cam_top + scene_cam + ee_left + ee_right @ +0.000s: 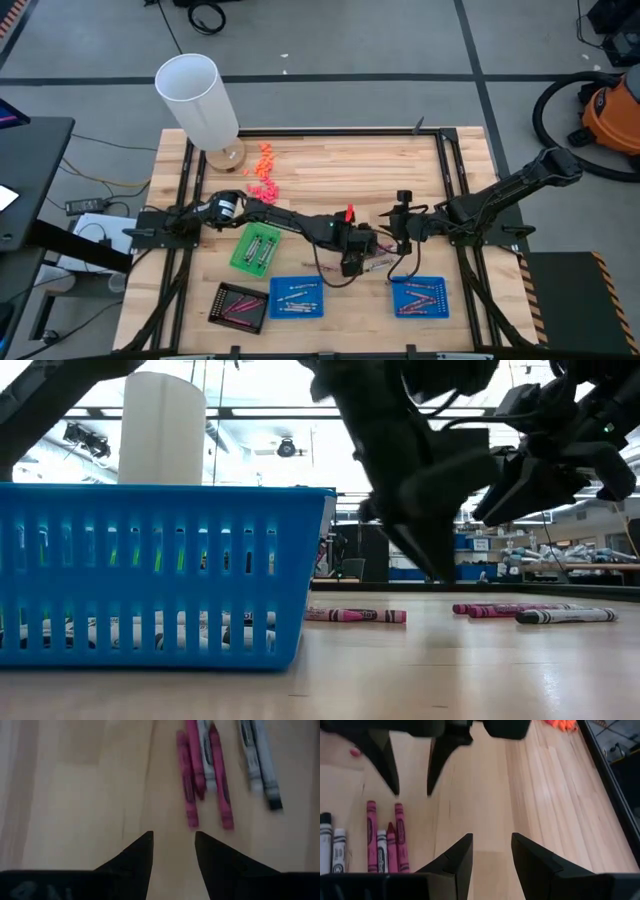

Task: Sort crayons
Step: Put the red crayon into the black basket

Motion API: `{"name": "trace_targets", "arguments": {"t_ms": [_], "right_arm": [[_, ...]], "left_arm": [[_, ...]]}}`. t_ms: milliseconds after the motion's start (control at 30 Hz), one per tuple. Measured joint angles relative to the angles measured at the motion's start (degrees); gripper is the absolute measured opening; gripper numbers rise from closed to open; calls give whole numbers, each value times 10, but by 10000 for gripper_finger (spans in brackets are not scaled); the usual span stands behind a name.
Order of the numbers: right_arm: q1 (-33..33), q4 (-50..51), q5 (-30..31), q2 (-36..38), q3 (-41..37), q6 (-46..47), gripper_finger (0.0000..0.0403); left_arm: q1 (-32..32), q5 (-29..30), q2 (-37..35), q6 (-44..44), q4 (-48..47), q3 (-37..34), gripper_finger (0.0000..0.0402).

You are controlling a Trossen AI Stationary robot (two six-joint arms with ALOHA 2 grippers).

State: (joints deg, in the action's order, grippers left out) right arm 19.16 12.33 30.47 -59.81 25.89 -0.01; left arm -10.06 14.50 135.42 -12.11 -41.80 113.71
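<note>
Sorting looks partly done. Thin pink, maroon and grey wax crayons (pixel 296 297) already lie in four small trays near the front edge of the pale wooden table (pixel 330 170): green (pixel 255 247), dark (pixel 240 305), two blue (pixel 296 297) and (pixel 419 297). Approx. half a dozen loose crayons (pixel 210 765), pink-red and grey, remain on bare wood mid-table, btwn the blue trays. Left gripper (pixel 172 842) hovers just short of them, jaws partly open, holding nothing. Right gripper (pixel 490 842) hangs nearby, jaws likewise apart, empty. Judging by that, the last few are left.
</note>
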Motion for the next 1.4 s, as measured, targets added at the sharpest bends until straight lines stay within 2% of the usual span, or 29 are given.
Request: {"name": "trace_targets", "arguments": {"t_ms": [567, 1100, 1233, 1400], "right_arm": [[-2, 15, -1, 5, 0, 29, 145], [0, 14, -13, 6, 0, 40, 145], [0, 13, -16, 6, 0, 40, 145], [0, 12, -16, 6, 0, 40, 145]], "left_arm": [[9, -32, 27, -3, 86, 1, 155], [8, -37, 41, -24, 58, 3, 154], [8, -38, 41, -24, 53, 3, 134], [8, -39, 42, -23, 43, 3, 85]]}}
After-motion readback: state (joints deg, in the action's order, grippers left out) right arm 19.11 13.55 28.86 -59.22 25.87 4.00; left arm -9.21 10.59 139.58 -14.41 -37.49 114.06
